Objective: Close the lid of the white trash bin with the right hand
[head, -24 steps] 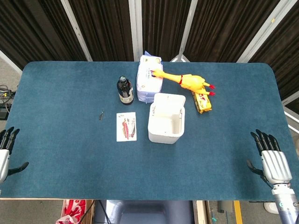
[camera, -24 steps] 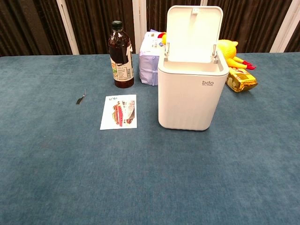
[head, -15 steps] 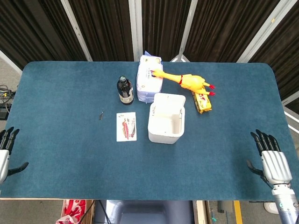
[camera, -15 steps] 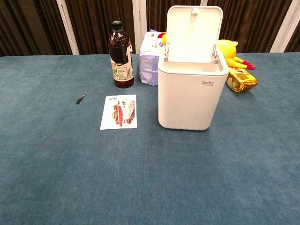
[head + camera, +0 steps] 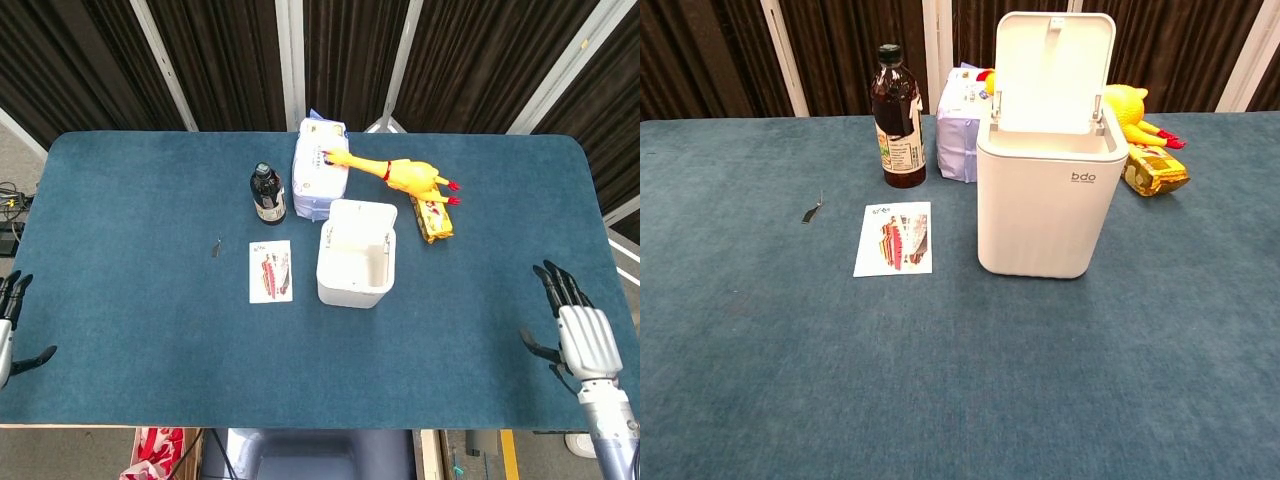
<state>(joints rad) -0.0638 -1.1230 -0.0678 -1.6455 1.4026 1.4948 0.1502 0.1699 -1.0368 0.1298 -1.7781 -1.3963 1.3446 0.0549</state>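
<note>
The white trash bin (image 5: 355,255) (image 5: 1050,195) stands near the table's middle with its lid (image 5: 1054,72) swung up and upright at the back. My right hand (image 5: 575,325) hovers at the table's front right edge, far from the bin, fingers spread and empty. At the front left edge only part of my left hand (image 5: 10,325) shows, fingers apart, holding nothing. Neither hand appears in the chest view.
A dark bottle (image 5: 267,194) (image 5: 899,117) stands left of the bin. A leaflet (image 5: 270,271) and a small metal piece (image 5: 217,247) lie further left. Behind the bin are a wipes pack (image 5: 318,168), a yellow rubber chicken (image 5: 400,174) and a yellow snack bag (image 5: 432,217).
My right hand has crept slightly forward and up along the table's right edge. My left hand has slipped a bit further out of the frame. The bin's lid stays up.
</note>
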